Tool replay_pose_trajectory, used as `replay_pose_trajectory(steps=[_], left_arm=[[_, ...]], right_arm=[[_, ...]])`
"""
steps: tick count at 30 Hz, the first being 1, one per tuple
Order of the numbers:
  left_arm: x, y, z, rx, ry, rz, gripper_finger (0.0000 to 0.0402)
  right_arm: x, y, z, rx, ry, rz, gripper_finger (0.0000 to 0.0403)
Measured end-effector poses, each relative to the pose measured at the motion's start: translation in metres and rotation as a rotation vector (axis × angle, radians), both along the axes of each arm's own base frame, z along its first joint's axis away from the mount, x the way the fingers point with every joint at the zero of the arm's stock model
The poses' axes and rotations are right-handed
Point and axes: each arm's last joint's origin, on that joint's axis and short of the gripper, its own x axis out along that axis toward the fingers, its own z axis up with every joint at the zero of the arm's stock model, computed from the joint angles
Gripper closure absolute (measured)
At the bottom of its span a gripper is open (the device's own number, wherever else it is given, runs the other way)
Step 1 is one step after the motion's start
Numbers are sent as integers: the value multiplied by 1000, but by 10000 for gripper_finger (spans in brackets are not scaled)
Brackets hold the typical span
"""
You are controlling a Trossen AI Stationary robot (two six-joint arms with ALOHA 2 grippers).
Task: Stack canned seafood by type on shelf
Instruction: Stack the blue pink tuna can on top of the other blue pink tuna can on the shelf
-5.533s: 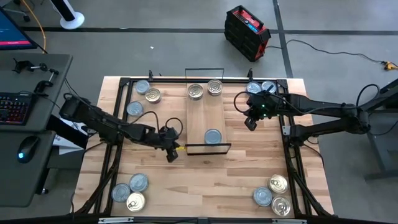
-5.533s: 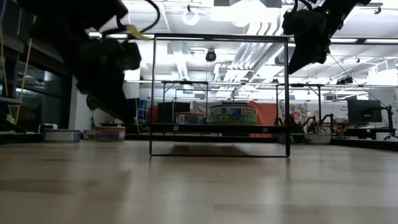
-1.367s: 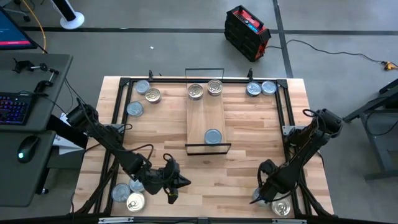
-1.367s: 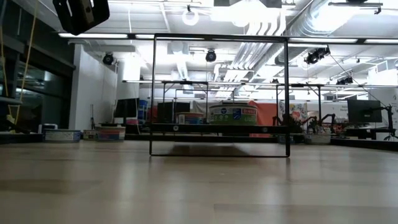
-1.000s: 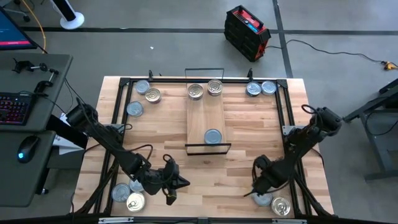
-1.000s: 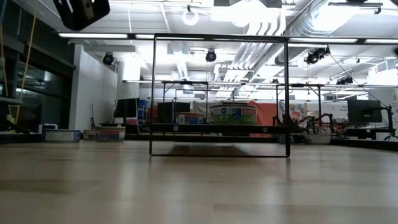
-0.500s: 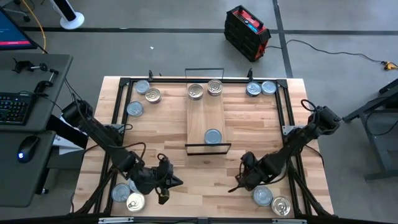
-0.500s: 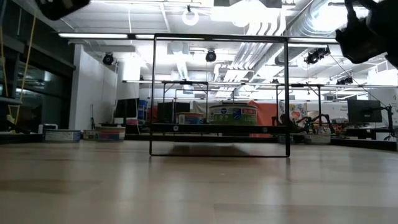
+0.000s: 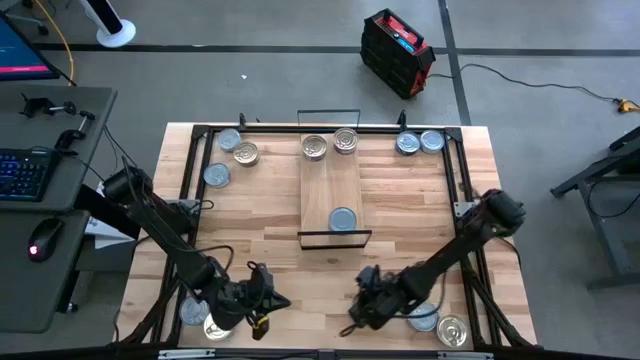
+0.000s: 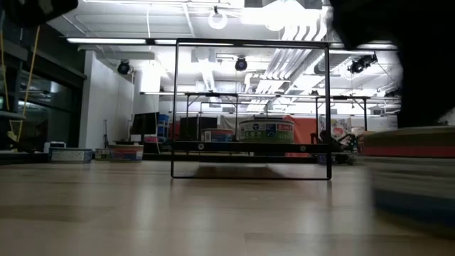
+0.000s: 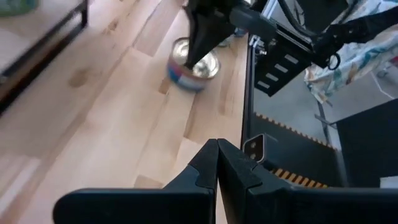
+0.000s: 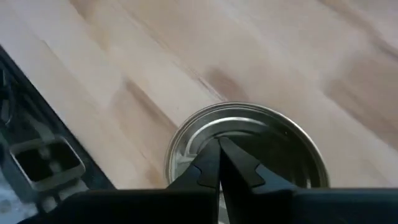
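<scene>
Left gripper (image 9: pixel 262 312) is raised at the near-left of the table, fingers pressed together on nothing, just beside the near-left tins (image 9: pixel 196 312). Its arm runs back toward the table's left edge. Pale planks make up the tabletop (image 9: pixel 400 215), framed by a black rail, with grey floor around it and a desk with a keyboard (image 9: pixel 22 172) at left. At the far middle stands the shelf (image 9: pixel 332 190) — two silver-lidded tins (image 9: pixel 314 148) on its far end, one blue-grey tin (image 9: pixel 342 219) near its close end. More tins lie at the far-left, far-right and near-right. Right gripper (image 9: pixel 352 325) hangs near-centre, also closed and empty, over a shiny tin (image 12: pixel 247 148) — its arm stretched in from the right edge.
</scene>
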Motion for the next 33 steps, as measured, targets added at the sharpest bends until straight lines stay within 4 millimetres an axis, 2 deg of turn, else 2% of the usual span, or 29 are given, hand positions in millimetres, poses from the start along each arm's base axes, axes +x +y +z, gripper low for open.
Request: replay_pose_trajectory(steps=[4, 8, 12, 16, 18, 22, 25, 27, 30, 33], left_arm=[[11, -6, -20, 4, 4, 11, 402], [21, -5, -29, 2, -5, 30, 401], [28, 0, -30, 44, -17, 24, 401], [41, 5, -35, 101, -55, 6, 401], [50, 6, -41, 144, -92, -20, 401], [65, 5, -58, 290, -100, -128, 401], [75, 3, -57, 378, -115, -170, 401], [83, 3, -58, 413, -123, -211, 401], [93, 5, -72, 440, -81, -288, 401], [103, 10, -80, 439, -56, -290, 401]], right_arm=[[36, 5, 10, -113, -96, 94, 403], [56, 8, 35, -208, -168, 220, 403], [56, 13, 67, -272, -182, 304, 403], [42, 27, 78, -301, -134, 368, 403], [30, 34, 76, -302, -92, 365, 403], [2, 47, 59, -299, 13, 307, 403], [-13, 54, 48, -266, 57, 263, 403], [-18, 56, 40, -230, 74, 237, 403], [-18, 54, 27, -203, 68, 189, 403], [-17, 48, 17, -198, 71, 159, 403]])
